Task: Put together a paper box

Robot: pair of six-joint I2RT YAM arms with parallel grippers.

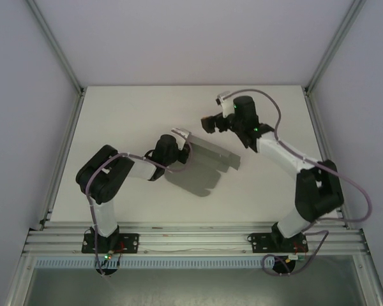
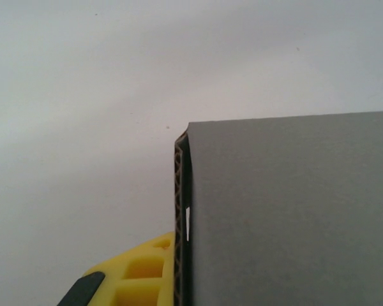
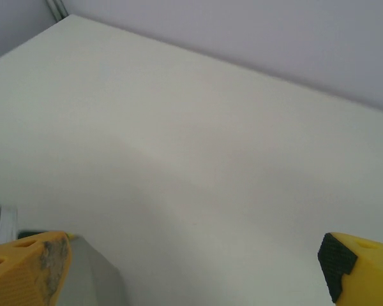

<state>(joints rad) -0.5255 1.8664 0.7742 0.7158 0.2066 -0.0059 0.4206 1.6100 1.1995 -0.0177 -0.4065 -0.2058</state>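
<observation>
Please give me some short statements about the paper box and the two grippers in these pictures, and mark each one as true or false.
1. The left gripper is shut on the paper box. True.
2. The right gripper is also shut on the box. False: its jaws stand wide open and hold nothing.
3. The box lies alone on the table, with no gripper on it. False: the left gripper holds it at one end, and its shadow on the table suggests that it is lifted.
4. In the right wrist view, a grey corner of the box shows beside one of the yellow fingers. True.
</observation>
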